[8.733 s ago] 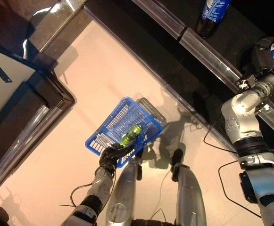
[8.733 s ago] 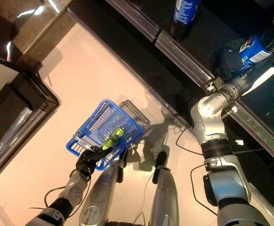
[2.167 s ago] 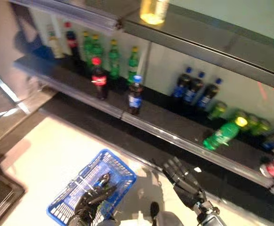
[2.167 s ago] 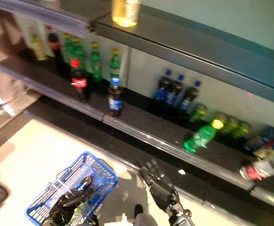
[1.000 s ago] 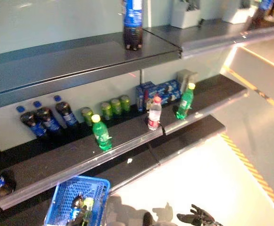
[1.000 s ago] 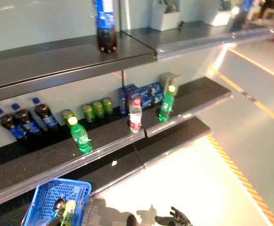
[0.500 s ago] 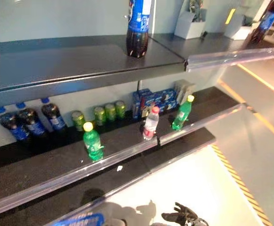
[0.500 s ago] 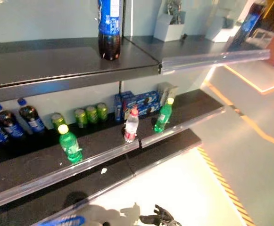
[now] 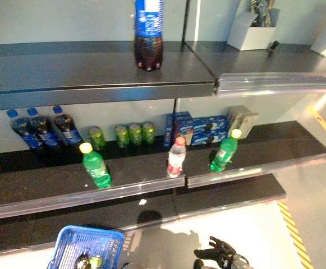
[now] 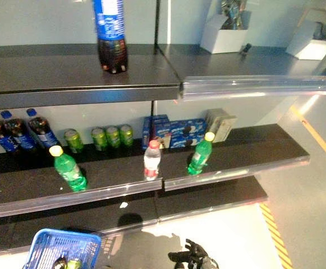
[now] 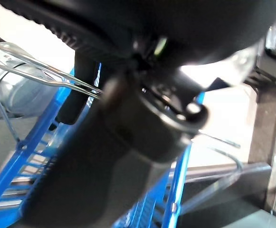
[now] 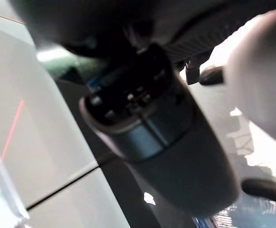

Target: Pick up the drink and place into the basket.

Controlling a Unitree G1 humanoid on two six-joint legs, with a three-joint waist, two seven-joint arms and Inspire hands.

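Drink in basket: a green drink [image 9: 96, 261] lies inside the blue basket [image 9: 104, 238] at about 7 o'clock in the left eye view, next to a dark-capped bottle [image 9: 82, 261]; both are cut off by the picture's lower edge.
Basket: blue, open mesh, with a wire handle [image 11: 42, 71] that crosses the left wrist view; it sits low in front of the shelves.
Left hand: its dark bulk [image 11: 128, 123] fills the left wrist view, right against the wire handle; whether the fingers are curled round the handle I cannot tell.
Right hand: [image 9: 221, 255] at 5 o'clock in the left eye view, low over the pale floor [image 9: 252, 235]; fingers spread apart, nothing in them.
Middle shelf, front: a green bottle with yellow cap [image 9: 95, 165] at 9 o'clock, a clear bottle with red cap [image 9: 175, 157] at centre, a second green bottle [image 9: 224, 151] leaning at 3 o'clock.
Middle shelf, back: three dark bottles with blue caps [image 9: 42, 129], a row of green cans [image 9: 130, 134], blue boxes [image 9: 196, 128] and a grey box [image 9: 241, 120].
Top shelf: one tall cola bottle with blue label [image 9: 148, 33] at 12 o'clock; a white container [image 9: 252, 33] at 2 o'clock.
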